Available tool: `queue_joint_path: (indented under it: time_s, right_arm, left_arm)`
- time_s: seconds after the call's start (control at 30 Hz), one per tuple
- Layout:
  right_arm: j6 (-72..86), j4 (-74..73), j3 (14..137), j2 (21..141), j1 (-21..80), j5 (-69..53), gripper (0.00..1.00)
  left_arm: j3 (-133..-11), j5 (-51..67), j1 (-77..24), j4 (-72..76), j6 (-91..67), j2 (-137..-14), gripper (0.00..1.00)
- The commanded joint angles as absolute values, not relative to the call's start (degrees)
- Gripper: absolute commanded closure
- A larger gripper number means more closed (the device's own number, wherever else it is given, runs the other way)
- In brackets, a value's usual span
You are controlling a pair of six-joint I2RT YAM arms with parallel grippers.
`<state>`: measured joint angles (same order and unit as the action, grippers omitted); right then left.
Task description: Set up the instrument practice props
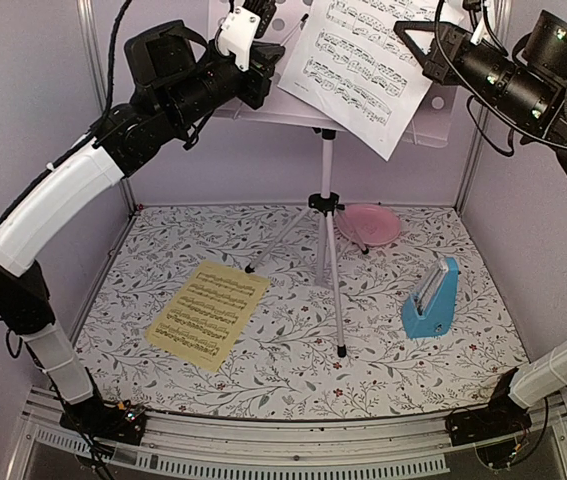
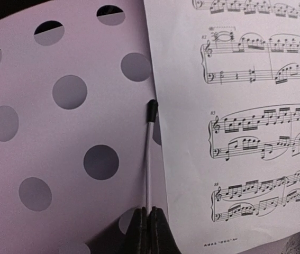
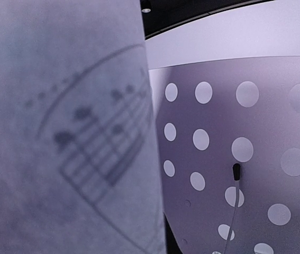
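- Left claw (image 2: pixel 150 225) is clenched on the thin wire page holder (image 2: pixel 148 159) of the perforated desk (image 2: pixel 44 148). Its fingers are pressed together with the wire between them. The wire's black tip lies at the left edge of the white sheet (image 2: pixel 234 132).
- Right claw (image 1: pixel 415 40) is clenched at the white sheet's right edge and seems to pinch it. In its own camera the blurred paper hides the fingers.
- Read the floral mat (image 1: pixel 293 385) as a clock face with 12 at the back wall. The nearest foot of the silver music stand (image 1: pixel 327 180) then lands at about 5 o'clock.
- At 9 o'clock the yellow sheet (image 1: pixel 208 313) lies flat, apart from the stand's legs.
- At 3 o'clock the blue metronome (image 1: pixel 431 300) stands upright.
- At 1 o'clock sits the pink plate (image 1: pixel 373 222), with one tripod leg crossing in front of it.
- Farthest and highest, the desk has the white sheet tilted against its right half, with the sheet's lower corner hanging below the ledge.
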<state>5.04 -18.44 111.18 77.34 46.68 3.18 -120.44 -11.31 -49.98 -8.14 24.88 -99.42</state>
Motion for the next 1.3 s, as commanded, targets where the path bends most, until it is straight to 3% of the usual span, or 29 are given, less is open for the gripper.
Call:
queue_joint_path:
  time_s: [0.0,0.4,1.27]
  right_arm:
    - [3.93,-17.58,113.81,79.26,46.17,2.55,1.00]
    - [1.65,-16.84,114.83,81.38,46.11,4.58,1.00]
    - [-9.06,-15.58,129.99,97.24,46.07,-4.52,1.00]
  left_arm:
    - [-116.59,-12.73,-49.32,-1.54,24.05,-95.99,1.00]
    - [-102.04,-6.42,-49.31,17.91,24.10,-89.70,1.00]
    - [-101.47,2.54,-49.31,17.74,23.58,-91.32,1.00]
